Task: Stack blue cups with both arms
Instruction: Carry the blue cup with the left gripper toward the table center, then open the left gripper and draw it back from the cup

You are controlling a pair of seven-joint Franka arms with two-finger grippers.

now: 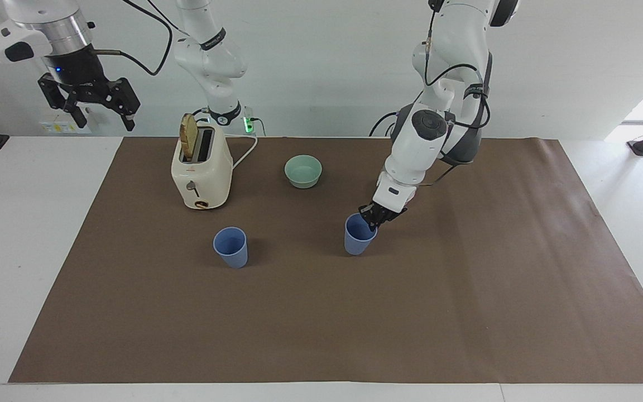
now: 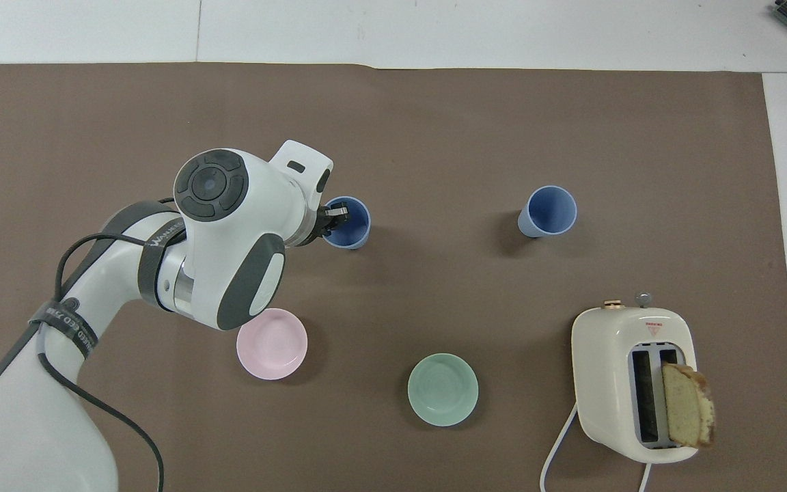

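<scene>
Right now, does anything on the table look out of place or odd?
Nothing is spilled or broken. The bread slice stands upright in the toaster slot. The left gripper grips the rim of one blue cup, which looks upright; the other blue cup stands alone.

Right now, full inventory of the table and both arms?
blue cups: two, periwinkle; one gripped at its rim by the left hand, mid-table; the other standing free toward the right arm's end.
green bowl: one, pale green, nearer the robots than the cups.
pink bowl: one, beside the green bowl, toward the left arm's end.
toaster: one, cream, bread slice in a slot.
paper cover: one, brown.
left hand: shut on cup rim.
right hand: open, raised, waiting.
</scene>
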